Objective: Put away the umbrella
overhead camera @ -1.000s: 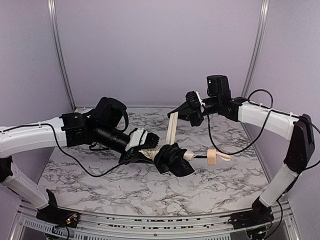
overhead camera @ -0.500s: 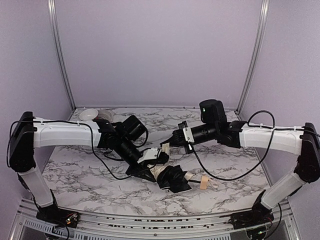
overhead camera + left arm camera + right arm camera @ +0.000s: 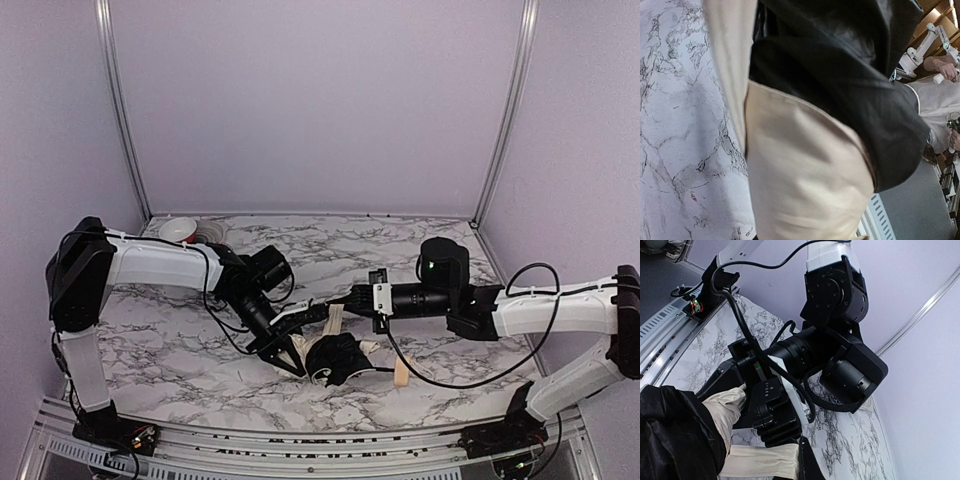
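The umbrella (image 3: pixel 340 358), a loose bundle of cream and black fabric, had been lowered toward the marble counter (image 3: pixel 170 345) as both arms dropped low, its wooden handle (image 3: pixel 402 374) trailing at 4 o'clock. The left end effector (image 3: pixel 296 352), at its 9 o'clock, was clamped on a canopy fold. The right end effector (image 3: pixel 342 300), at 12 o'clock, was pinched together on the cream strap (image 3: pixel 334 320), which was no longer hauled up taut. It seemed ready for wrapping, though the bundle was not yet cinched.

Umbrella (image 3: pixel 338 358): collapsed, crumpled bundle at front centre of table (image 3: pixel 180 370). Black underside outward, cream patches, cream strip rising. Tan knob handle (image 3: pixel 401 374) sticks out right.
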